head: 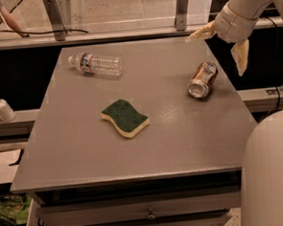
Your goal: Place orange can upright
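Note:
The orange can (203, 79) lies on its side on the grey table (181, 141), near the right edge, with its silver end toward me. It is dented. My gripper (220, 45) hovers just above and behind the can, at the table's far right. It is open and empty. One pale finger (200, 33) points left and the other finger (240, 56) hangs down past the table's right edge. Neither touches the can.
A clear plastic water bottle (96, 64) lies on its side at the far left. A green and yellow sponge (125, 118) lies in the middle. A soap dispenser (1, 107) stands off the table at left. My white body (270, 174) fills the lower right.

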`<state>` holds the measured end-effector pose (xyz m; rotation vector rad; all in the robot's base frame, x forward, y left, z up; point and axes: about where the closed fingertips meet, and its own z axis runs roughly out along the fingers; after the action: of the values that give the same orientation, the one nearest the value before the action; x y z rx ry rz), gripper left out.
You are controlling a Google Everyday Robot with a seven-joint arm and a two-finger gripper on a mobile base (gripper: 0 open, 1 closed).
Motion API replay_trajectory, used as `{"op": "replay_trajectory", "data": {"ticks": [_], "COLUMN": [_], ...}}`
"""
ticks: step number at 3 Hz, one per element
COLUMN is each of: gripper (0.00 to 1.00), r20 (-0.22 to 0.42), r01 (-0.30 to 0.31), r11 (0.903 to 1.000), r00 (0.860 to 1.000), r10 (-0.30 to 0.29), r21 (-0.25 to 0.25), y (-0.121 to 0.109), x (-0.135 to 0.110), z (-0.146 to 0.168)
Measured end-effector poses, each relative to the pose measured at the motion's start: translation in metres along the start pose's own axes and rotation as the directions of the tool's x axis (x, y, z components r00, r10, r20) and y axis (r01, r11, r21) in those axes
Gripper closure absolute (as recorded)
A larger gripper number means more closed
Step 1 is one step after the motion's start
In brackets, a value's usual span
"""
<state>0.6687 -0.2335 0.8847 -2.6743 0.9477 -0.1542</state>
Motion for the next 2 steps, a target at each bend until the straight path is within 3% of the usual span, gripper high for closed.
{"op": "replay_trajectory", "data": {"ticks": [2], "gripper": [0.0], "r20": [0.014], "r01": [0.058], "r11": [0.9967], "r00": [0.998], "r10": [-0.057], "r21": [-0.057], "y": [0.023], "x": [0.007], "z": [0.027]}}
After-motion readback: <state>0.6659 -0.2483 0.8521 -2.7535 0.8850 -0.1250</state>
